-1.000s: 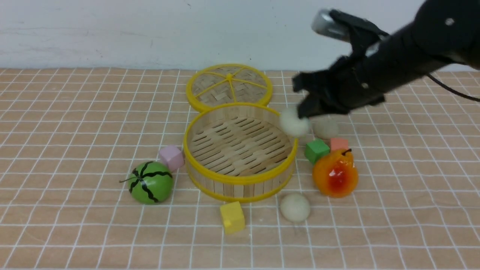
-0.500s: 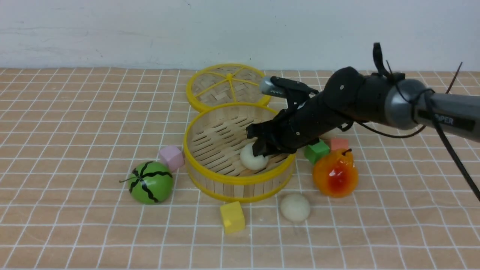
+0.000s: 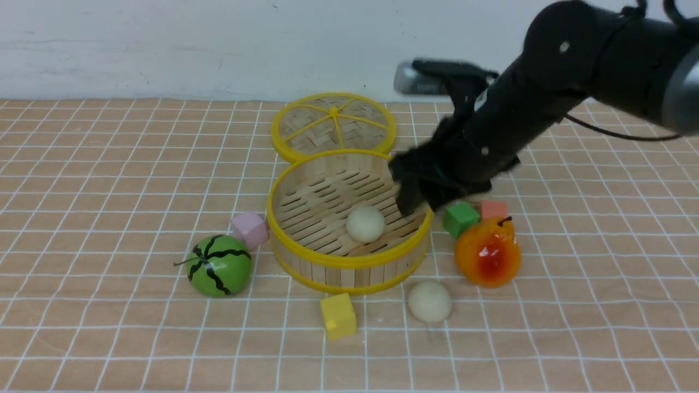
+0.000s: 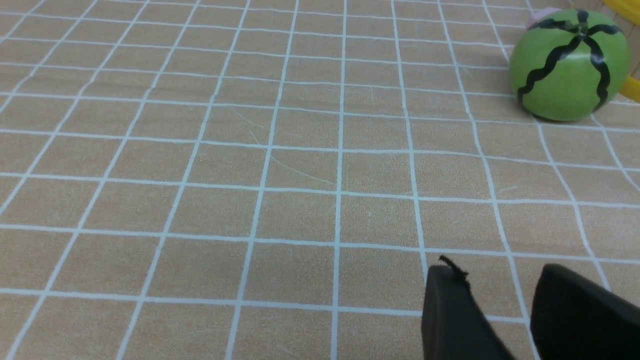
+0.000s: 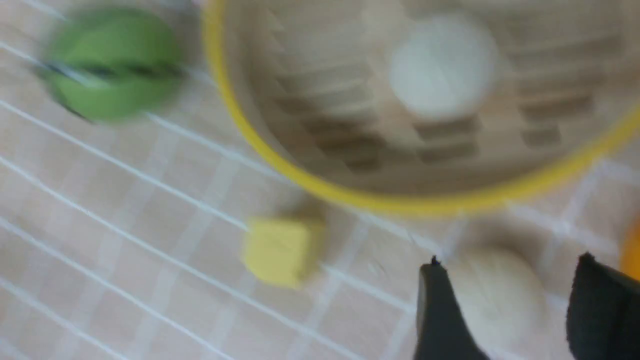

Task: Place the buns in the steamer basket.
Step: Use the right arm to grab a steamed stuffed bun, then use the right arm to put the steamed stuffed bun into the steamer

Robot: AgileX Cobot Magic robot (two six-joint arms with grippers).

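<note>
Ringing the steamer basket [image 3: 349, 275] are watermelon [image 3: 219, 266], pear [image 3: 487, 252], yellow cube [image 3: 338, 315] and lid [image 3: 333, 126]

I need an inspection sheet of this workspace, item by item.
Surface: tan cloth, white grid, flat.
Job's things: steamer basket uncovered; one bun inside; second bun on the cloth in front; third not seen.
Clutter: lid behind the basket, watermelon, pear, pink cube, yellow cube, green cube, salmon cube.
Grippers: right gripper open, empty, above the basket's right side; left gripper open, empty, over bare cloth.
Cables: black cable along the right arm.
Surroundings: white wall behind.
</note>
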